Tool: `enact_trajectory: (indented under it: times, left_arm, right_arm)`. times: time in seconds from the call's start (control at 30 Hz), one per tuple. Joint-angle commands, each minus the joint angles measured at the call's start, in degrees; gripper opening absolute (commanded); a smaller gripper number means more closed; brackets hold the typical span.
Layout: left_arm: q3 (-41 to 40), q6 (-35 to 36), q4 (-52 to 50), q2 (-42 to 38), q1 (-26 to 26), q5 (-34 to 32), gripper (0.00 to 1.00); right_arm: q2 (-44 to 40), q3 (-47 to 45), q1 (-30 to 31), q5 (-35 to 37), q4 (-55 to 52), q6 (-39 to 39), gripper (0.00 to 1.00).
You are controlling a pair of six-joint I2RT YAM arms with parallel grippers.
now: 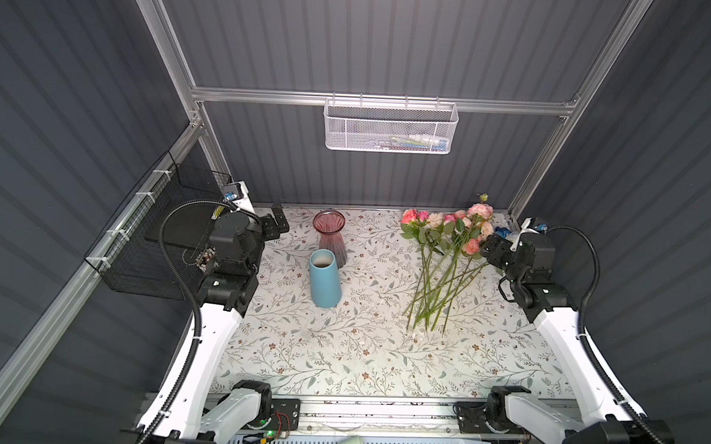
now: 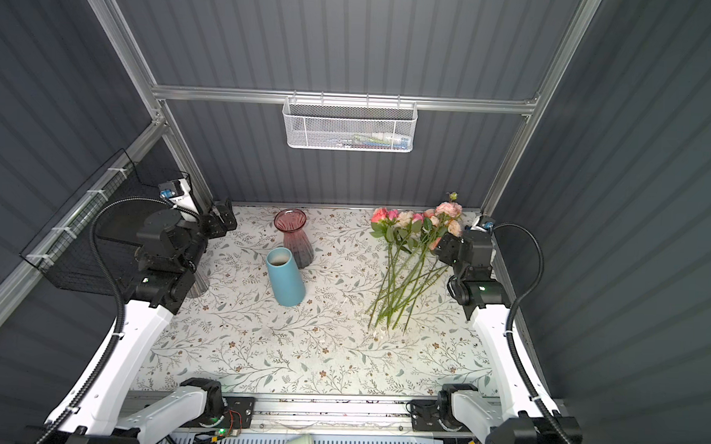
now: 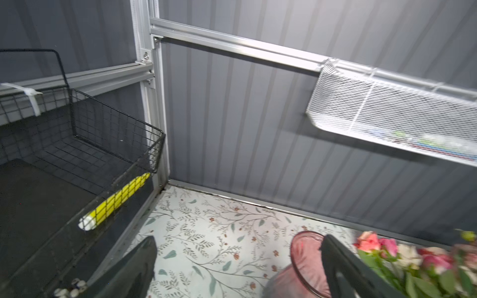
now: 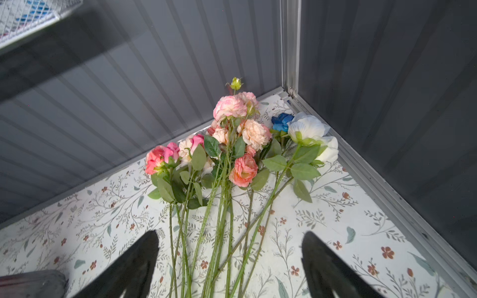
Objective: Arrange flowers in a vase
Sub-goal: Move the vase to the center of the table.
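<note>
1. Right hand (image 4: 229,235): open, the stems of the flowers (image 4: 233,165) lie below its fingers (image 4: 144,258); blooms lie on the bench (image 4: 335,232) beyond the fingertips
2. Left hand (image 3: 238,240): open, empty, pink vase (image 3: 303,254) beside one finger

Pink, peach, white and blue flowers (image 4: 242,170); blue vase (image 1: 324,281); pink ribbed vase (image 1: 332,235); leaf-and-blossom printed table (image 1: 340,354)

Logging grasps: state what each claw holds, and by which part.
Nothing is held. The left claw is open and empty; the right claw is open over the flower stems, not clamping them.
</note>
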Motion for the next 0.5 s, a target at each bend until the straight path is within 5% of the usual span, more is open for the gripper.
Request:
enact_trajectory:
  times: [0.0, 0.13, 0.23, 0.33, 0.37, 0.47]
  left_arm:
    - [-1.14, -4.76, -1.98, -1.94, -0.15, 7.94, 1.0]
    - [2.3, -5.99, -6.46, 0.01, -0.15, 8.6, 0.99]
    - [1.81, -8.65, -5.51, -0.25, -0.15, 8.58, 0.89]
    - [1.03, -10.3, -3.37, -1.24, -0.15, 10.22, 0.74]
    - [2.59, -10.27, -4.98, -0.48, -0.15, 11.58, 0.61]
    - [13.11, -9.86, -19.37, 5.77, -0.19, 14.89, 0.44]
  right_arm:
    - [0.0, 2.84, 0.01, -4.47, -7.05, 2.28, 0.83]
    - [-0.95, 2.56, -0.04, -10.22, -7.05, 0.65, 0.74]
    - [-0.22, 4.4, -0.04, -12.87, -11.36, 0.28, 0.65]
    - [0.51, 5.37, -0.04, -13.85, -13.62, 0.42, 0.47]
    - [0.6, 5.43, -0.03, -14.29, -13.95, 0.28, 0.4]
    - [1.1, 5.0, -0.04, -17.41, -14.31, -0.19, 0.23]
